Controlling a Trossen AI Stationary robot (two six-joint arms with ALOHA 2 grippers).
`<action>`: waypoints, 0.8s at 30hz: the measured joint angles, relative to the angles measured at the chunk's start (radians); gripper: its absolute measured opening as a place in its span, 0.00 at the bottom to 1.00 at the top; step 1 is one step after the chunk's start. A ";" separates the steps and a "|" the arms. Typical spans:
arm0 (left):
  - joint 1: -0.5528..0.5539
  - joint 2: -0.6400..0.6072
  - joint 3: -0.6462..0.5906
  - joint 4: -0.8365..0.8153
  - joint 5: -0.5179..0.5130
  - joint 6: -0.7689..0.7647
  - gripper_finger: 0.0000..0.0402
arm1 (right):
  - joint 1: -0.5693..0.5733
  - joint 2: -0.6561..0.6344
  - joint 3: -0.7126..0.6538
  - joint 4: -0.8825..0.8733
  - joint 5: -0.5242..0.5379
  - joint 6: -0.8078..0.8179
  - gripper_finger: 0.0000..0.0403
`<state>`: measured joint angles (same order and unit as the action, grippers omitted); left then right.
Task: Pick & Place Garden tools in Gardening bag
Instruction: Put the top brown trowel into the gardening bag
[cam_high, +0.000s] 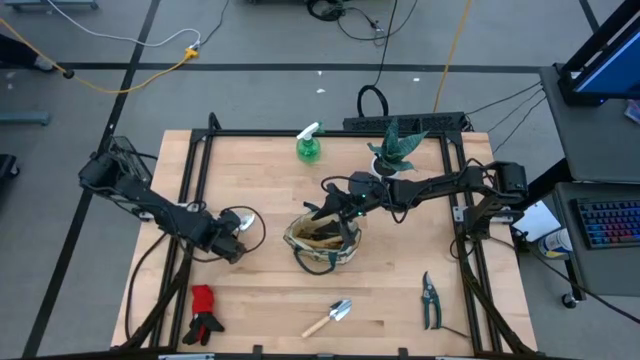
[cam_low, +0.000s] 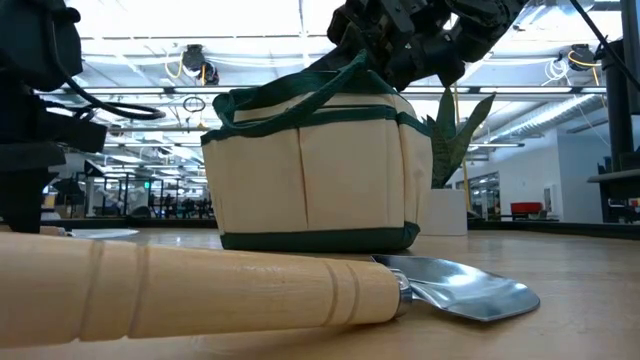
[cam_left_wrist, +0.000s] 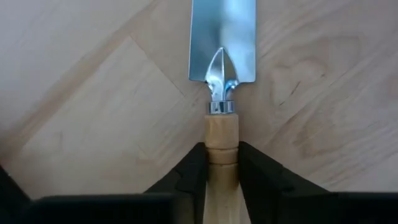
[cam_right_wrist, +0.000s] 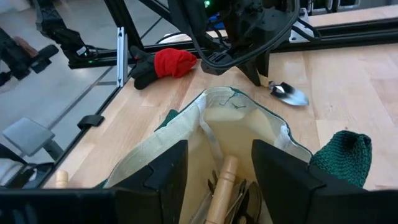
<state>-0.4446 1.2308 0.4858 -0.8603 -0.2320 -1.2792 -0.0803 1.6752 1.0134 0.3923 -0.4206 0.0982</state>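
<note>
The beige gardening bag with green trim (cam_high: 322, 243) stands in the middle of the table, with several wooden-handled tools (cam_right_wrist: 225, 182) inside it. My right gripper (cam_right_wrist: 219, 152) is open just above the bag's mouth, its fingers on either side of one upright handle without touching it; it also shows in the high view (cam_high: 335, 212). My left gripper (cam_high: 236, 234) is to the left of the bag, shut on a narrow trowel (cam_left_wrist: 222, 37). A second trowel (cam_high: 330, 318), the pruning shears (cam_high: 430, 300), the red-and-black gloves (cam_high: 205, 312) and the green spray bottle (cam_high: 309, 146) lie or stand on the table. My left gripper pinches the trowel's wooden handle (cam_left_wrist: 222, 146) between its two fingers, a little behind the metal collar. The fingers point down across the handle, and the blade (cam_left_wrist: 222, 37) points out to one side. The blade is low over the table; whether it touches, I cannot tell.
A spiky green plant in a white pot (cam_high: 395, 152) stands behind the bag at the far right. In the low view the second trowel (cam_low: 250, 290) lies across the foreground in front of the bag (cam_low: 310, 170). A black frame (cam_high: 200, 180) runs around the table.
</note>
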 joint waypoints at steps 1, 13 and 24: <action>0.000 0.000 0.000 0.000 -0.001 0.004 0.16 | 0.000 0.000 0.000 0.000 0.000 -0.010 0.42; -0.027 0.003 0.026 -0.010 -0.049 0.049 0.16 | 0.037 -0.008 0.000 -0.007 -0.003 -0.032 0.42; -0.045 0.002 0.179 -0.002 -0.216 0.230 0.16 | 0.081 -0.135 0.002 -0.131 -0.002 -0.032 0.42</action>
<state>-0.4896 1.2331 0.6649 -0.8627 -0.4478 -1.0494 0.0012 1.5399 1.0149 0.2612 -0.4229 0.0662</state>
